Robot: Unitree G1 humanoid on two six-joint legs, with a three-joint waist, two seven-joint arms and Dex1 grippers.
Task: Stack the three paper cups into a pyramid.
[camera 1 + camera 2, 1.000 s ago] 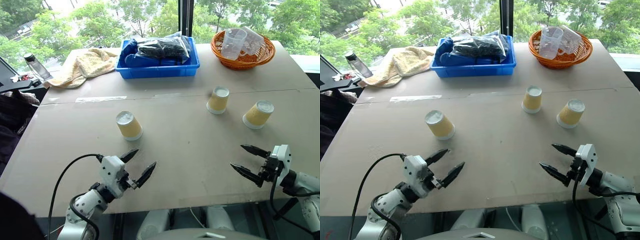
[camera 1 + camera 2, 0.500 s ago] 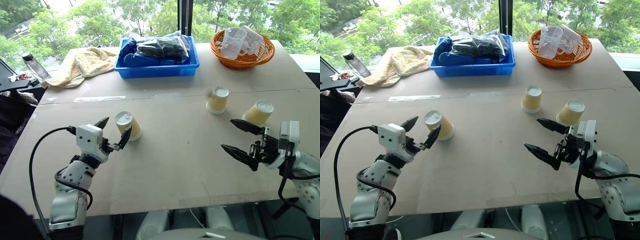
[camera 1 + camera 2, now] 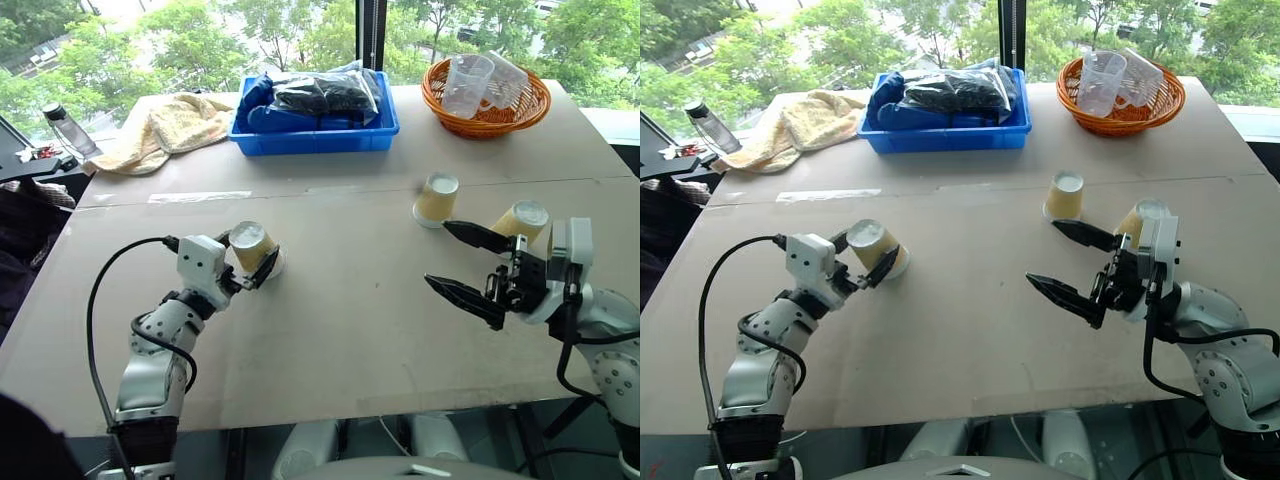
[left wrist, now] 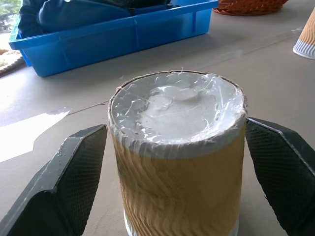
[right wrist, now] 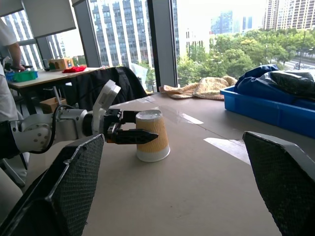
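On the grey-brown tabletop (image 3: 360, 320), at the far left edge, a clear bottle with a dark cap (image 3: 72, 132) stands beside a crumpled cream towel (image 3: 170, 130). Nearer, the left gripper (image 3: 247, 263) brackets the leftmost tan-yellow paper cup with a white rim and white base (image 3: 255, 248), which stands upside down on the table. One black finger sits on each side of it; the left wrist view shows a thin gap between the pads (image 4: 78, 177) and the cup's sides, so the jaws are around the cup but not pressing it.

At the back centre sits a blue plastic tray (image 3: 315, 135) holding dark bagged items. The second tan paper cup (image 3: 436, 199) stands upside down right of centre, well apart from the first. The right gripper (image 3: 462, 262) hovers above the table with its jaws spread wide and empty, its upper finger reaching near the third tan paper cup (image 3: 522, 224), also inverted, just beside the wrist. No cup is stacked on another. At the far right corner an orange woven basket (image 3: 485, 112) holds clear plastic cups (image 3: 466, 85).
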